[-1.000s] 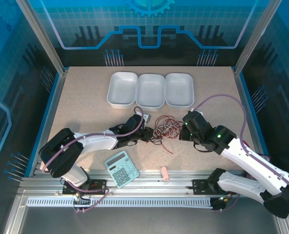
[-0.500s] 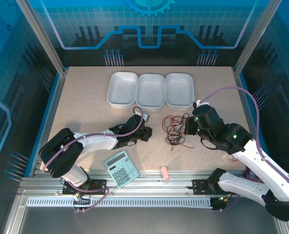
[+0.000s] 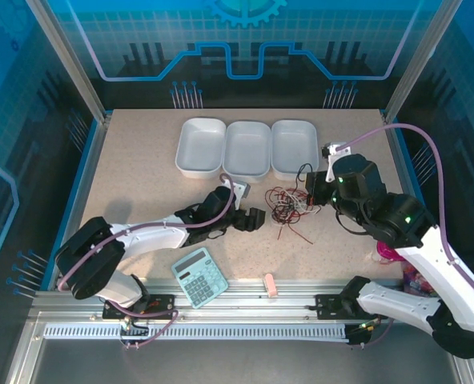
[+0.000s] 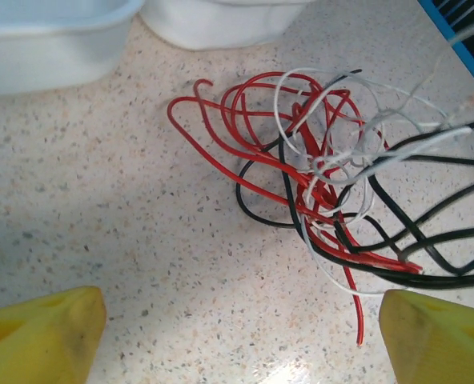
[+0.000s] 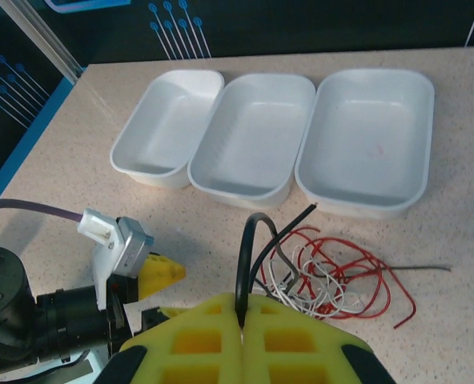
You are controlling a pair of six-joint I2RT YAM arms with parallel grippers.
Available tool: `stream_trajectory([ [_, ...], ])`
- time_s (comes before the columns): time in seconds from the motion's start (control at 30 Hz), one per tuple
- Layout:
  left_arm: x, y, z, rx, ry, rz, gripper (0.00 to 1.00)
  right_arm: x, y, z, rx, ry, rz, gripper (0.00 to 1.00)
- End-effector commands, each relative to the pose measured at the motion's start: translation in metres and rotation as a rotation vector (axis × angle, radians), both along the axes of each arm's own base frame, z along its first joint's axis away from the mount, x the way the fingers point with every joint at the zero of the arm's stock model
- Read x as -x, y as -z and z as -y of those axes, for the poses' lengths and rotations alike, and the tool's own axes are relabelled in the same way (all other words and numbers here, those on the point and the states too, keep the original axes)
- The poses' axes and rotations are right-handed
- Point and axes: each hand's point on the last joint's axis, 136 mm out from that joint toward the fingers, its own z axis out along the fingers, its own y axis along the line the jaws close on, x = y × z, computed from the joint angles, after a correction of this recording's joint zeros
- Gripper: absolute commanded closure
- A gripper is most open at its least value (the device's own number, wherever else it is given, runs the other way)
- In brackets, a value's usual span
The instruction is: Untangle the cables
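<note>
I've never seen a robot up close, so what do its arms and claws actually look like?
Both the left arm and right arm have white shells with black joints, and a thin lilac hose loops along each. Green lights glow on the right one. The fingers are bright yellow, those of the right gripper moulded with a square grid.

Top cam sits high at the near side, seeing the whole table (image 3: 133, 176). Wrist cams ride low and close; all three share the cables (image 3: 289, 206).
</note>
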Motion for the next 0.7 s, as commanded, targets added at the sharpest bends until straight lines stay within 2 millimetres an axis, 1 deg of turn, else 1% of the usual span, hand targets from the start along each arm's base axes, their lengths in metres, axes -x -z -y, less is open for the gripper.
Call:
stream_trajectory([
  [0.0, -0.004, -0.024, 0.0, 0.041, -0.017, 0.066, 0.01, -0.003, -0.024, -0.002, 0.01, -0.021, 0.071, 1.0],
  [0.17, -0.006, -0.043, -0.002, 0.062, -0.019, 0.131, 0.01, -0.004, -0.036, -0.005, 0.014, -0.037, 0.1, 1.0],
  [0.33, -0.007, -0.066, -0.001, 0.106, -0.008, 0.198, 0.01, -0.005, -0.051, -0.011, 0.016, -0.07, 0.126, 1.0],
  [0.4, -0.007, -0.072, -0.001, 0.121, -0.01, 0.211, 0.01, -0.006, -0.056, -0.014, 0.02, -0.082, 0.134, 1.0],
  [0.47, -0.008, -0.074, -0.002, 0.127, -0.017, 0.214, 0.01, -0.007, -0.06, -0.017, 0.026, -0.093, 0.14, 1.0],
  [0.67, -0.01, -0.073, -0.005, 0.123, -0.044, 0.207, 0.01, -0.008, -0.077, -0.023, 0.055, -0.123, 0.172, 1.0],
])
